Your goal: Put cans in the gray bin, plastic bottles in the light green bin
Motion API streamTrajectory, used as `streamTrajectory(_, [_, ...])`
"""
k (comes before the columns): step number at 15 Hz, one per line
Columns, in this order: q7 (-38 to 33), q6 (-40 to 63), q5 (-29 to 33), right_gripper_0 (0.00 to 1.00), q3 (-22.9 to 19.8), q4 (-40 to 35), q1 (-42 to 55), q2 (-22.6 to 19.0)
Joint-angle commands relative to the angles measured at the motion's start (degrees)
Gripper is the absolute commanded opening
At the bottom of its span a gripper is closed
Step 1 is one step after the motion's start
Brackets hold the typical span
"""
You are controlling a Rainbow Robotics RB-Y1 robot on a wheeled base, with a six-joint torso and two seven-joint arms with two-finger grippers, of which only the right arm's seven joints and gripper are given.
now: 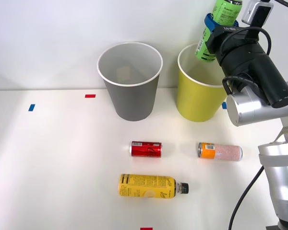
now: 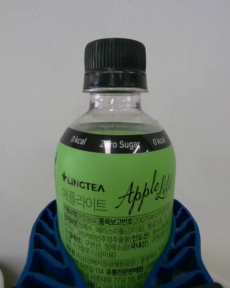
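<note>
A white table (image 1: 48, 158) is carrying everything, meeting a plain white wall (image 1: 43, 33) along its far edge. A small blue tape mark (image 1: 31, 107) is lying toward the table's far left corner, a red tape mark (image 1: 90, 96) is sitting close to the far edge, and another red mark (image 1: 146, 228) is lying at the near edge.

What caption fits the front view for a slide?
Right gripper holds the green-label bottle above the light green bin.
</note>
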Motion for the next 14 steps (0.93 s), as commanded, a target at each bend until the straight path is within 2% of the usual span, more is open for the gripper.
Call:
streamTrajectory(1, [-0.15,0.0,0.58,0.0,-0.14,0.79,-0.59,-0.36])
streamTrajectory(2, [-0.24,0.0,0.58,0.22,-0.14,0.79,-0.59,-0.44])
streamTrajectory(3, [-0.41,0.0,0.58,0.72,-0.14,0.79,-0.59,-0.36])
streamTrajectory(4, [-0.41,0.0,0.58,1.0,-0.14,0.79,-0.59,-0.44])
streamTrajectory(9, [-0.41,-4.39,0.49,1.0,0.12,0.79,0.2,-1.23])
streamTrajectory(14, [-0.85,-17.57,-0.3,1.0,1.26,0.79,7.76,-2.73])
